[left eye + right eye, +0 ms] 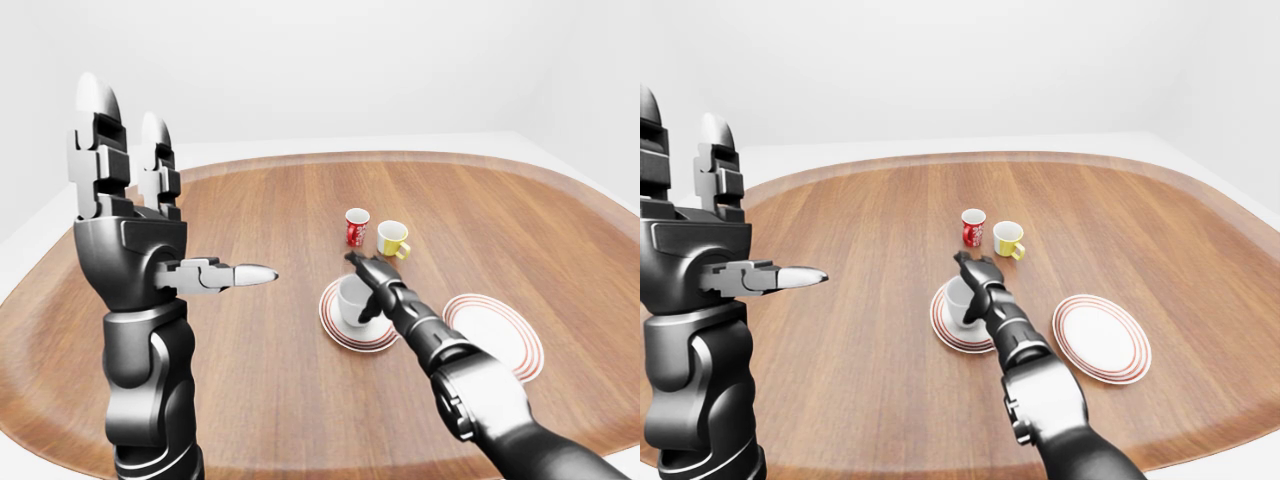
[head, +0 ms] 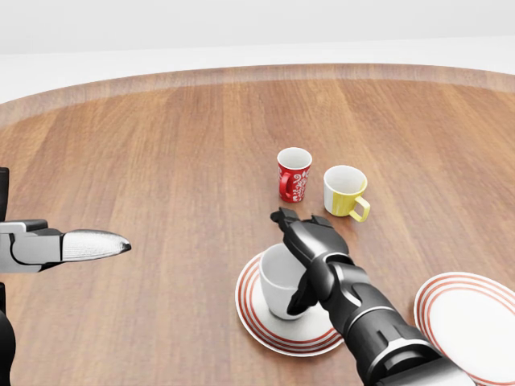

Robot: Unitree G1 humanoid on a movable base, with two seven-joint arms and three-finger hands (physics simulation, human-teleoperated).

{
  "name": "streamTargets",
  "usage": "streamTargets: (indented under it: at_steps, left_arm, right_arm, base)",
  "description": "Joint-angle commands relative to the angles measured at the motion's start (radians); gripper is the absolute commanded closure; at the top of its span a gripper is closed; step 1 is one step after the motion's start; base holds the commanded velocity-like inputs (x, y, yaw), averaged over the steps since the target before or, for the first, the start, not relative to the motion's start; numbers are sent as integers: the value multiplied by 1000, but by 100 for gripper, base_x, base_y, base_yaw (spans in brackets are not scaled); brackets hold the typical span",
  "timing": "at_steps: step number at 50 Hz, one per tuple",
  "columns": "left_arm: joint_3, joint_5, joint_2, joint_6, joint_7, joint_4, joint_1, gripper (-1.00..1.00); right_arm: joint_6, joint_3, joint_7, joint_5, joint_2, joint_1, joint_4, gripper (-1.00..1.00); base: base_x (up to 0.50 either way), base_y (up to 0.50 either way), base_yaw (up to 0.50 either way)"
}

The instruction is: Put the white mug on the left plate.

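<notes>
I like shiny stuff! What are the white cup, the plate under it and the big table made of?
The white mug looks like glazed ceramic: smooth, glossy, plain. The left plate looks the same, white with red rings around its rim. The table looks like polished wood, with brown grain streaks. It is a simulator render, so these are only looks.
</notes>
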Motion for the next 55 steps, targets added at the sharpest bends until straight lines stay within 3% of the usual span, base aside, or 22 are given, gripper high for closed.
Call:
streamTargets:
  at_steps: [1,10,30,43,47,48,50,52,55]
  left_arm:
    - [2,4,1,0,2,9,0,-100]
    - [-1,13,0,0,4,21,1,-100]
    - [-19,14,-15,0,-24,-6,25,-100]
    - [-16,9,-12,0,-26,-8,19,-100]
    - [-14,8,-11,0,-26,-10,17,-100]
    - [-13,9,-11,0,-26,-8,17,-100]
    - [-15,9,-10,0,-26,-7,18,-100]
    - [-16,9,-11,0,-26,-11,18,-100]
    - [-14,9,-10,0,-26,-10,17,-100]
  right_arm:
    - [0,-8,88,35,-8,25,0,-100]
    - [0,16,267,19,-10,112,-6,-100]
    - [0,13,261,55,-15,-1,-71,-100]
    - [0,7,348,77,-16,7,-254,-100]
    - [0,-67,548,292,35,53,-470,-100]
    - [39,-110,621,418,64,49,-578,-100]
    - [175,-121,644,576,76,40,-679,-100]
    - [175,-176,612,793,84,-8,-736,-100]
    - [175,-176,552,983,37,-44,-662,-100]
  base:
    - [0,0,0]
    - [0,0,0]
    - [0,0,0]
    - [0,0,0]
    - [0,0,0]
    - [0,0,0]
    - [0,0,0]
    - [0,0,0]
    - [0,0,0]
